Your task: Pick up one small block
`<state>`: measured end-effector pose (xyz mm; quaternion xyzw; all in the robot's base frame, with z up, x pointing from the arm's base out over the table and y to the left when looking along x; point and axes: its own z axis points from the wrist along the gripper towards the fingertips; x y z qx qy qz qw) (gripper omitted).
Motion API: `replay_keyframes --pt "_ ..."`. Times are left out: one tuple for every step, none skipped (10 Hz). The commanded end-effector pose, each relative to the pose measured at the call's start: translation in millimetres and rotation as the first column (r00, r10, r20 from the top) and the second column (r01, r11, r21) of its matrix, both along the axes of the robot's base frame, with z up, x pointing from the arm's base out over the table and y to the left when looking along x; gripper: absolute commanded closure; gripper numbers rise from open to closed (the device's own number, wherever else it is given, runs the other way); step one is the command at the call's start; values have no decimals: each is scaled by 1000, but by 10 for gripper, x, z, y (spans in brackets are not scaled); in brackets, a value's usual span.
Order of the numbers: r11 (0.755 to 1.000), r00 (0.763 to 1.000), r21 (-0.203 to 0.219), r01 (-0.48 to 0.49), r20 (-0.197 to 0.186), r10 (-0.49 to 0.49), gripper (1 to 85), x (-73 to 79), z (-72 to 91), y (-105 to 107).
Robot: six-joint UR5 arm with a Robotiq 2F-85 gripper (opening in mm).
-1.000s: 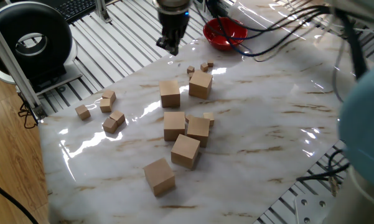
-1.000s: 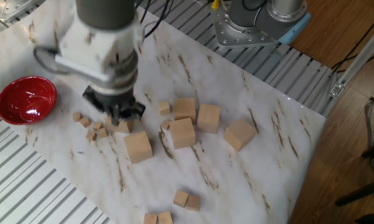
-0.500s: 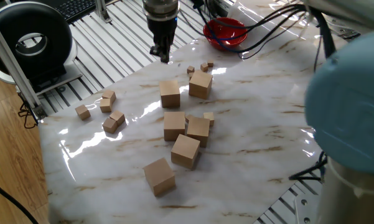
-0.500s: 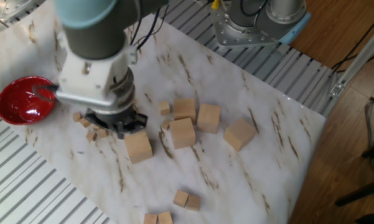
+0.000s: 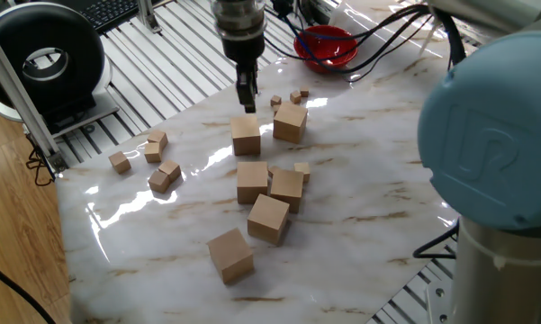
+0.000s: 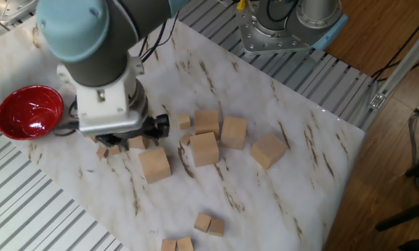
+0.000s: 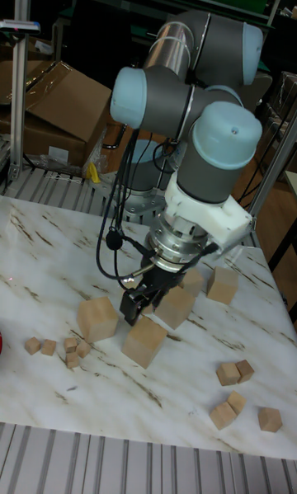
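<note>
Marble-veined counter (image 5: 387,180) carries scattered wooden cubes. Over the last second the claw (image 5: 247,97) has turned and dropped a little, now hanging just behind the small block (image 5: 246,135); I cannot tell its jaw state, and nothing is held. Tiny cubes (image 5: 288,97) crowd one side; its other side lies open.
</note>
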<state>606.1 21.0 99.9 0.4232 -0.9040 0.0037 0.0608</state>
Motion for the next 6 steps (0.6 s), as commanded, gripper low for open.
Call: replay_keyframes --pt "998 998 -3 -59 -16 59 7 -24 -129 17" --pt "999 999 -16 -41 -14 41 7 -25 -181 34" --pt "999 999 -33 -38 6 38 7 14 -251 59" --pt "998 999 -48 -45 23 46 7 58 -337 62" --pt "998 998 -41 -49 44 51 7 122 -448 96" --pt "999 998 -34 -42 45 43 7 124 -502 127"
